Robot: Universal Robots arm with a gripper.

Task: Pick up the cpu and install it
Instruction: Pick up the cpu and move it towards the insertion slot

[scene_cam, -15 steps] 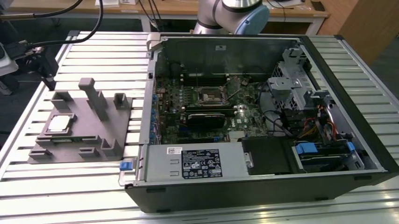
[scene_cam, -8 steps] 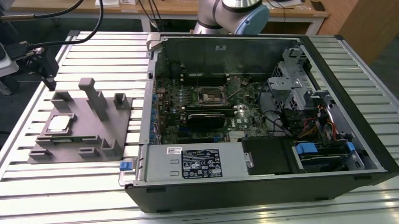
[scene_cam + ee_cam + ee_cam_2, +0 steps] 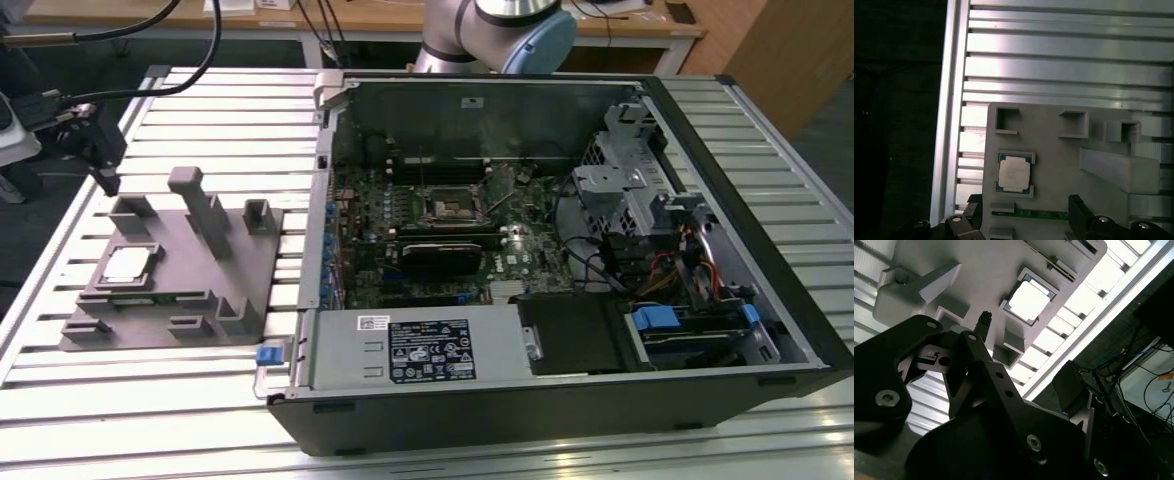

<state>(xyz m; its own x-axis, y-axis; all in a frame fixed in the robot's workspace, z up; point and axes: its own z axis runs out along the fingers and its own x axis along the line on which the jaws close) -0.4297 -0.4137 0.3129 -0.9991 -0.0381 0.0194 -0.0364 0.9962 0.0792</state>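
Our gripper (image 3: 107, 180) hangs at the exterior view's upper left, jaws wide and empty. Below it in that frame, the cpu (image 3: 124, 265) lies flat in the grey fixture (image 3: 187, 275) on the bench (image 3: 200, 110), apart from the jaws.

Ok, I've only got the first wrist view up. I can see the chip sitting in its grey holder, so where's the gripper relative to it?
Observer: In the exterior view the gripper hangs above the far corner of the holder, toward the exterior view's left. It is apart from the chip, which lies in its recess.
Operator: And is the computer's socket anywhere in sight?
Observer: Yes. The black socket sits on the board inside an open computer case, which lies beside the holder on the exterior view's right.
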